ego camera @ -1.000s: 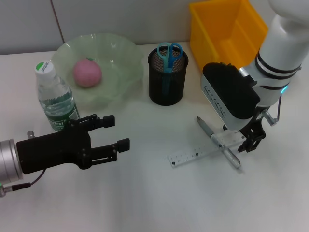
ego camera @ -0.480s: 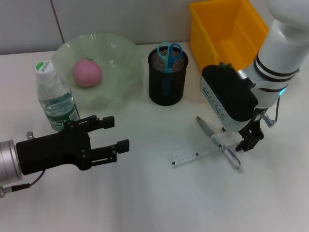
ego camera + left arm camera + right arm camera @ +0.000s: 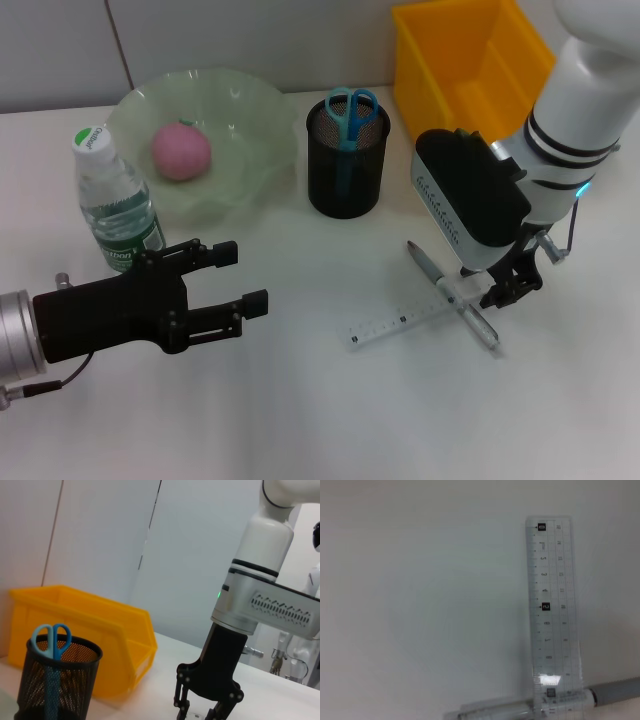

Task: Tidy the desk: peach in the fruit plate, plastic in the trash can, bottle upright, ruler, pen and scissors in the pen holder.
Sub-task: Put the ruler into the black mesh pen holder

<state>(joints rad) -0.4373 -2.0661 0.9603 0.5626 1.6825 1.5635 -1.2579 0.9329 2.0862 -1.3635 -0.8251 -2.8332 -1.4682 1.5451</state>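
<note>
Right gripper (image 3: 492, 296) low over the worktop (image 3: 330, 420), jaws closing on one end of the clear ruler (image 3: 405, 320), lying across the pen (image 3: 452, 293). Left gripper (image 3: 245, 277) hovering beside the upright bottle (image 3: 112, 204), jaws wide, holding nothing.

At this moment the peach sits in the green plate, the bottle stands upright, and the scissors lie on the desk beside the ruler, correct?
Not quite: the scissors stand in the black pen holder, as the head view shows. The pen lies with the ruler. The peach is in the green plate and the bottle stands upright.
</note>
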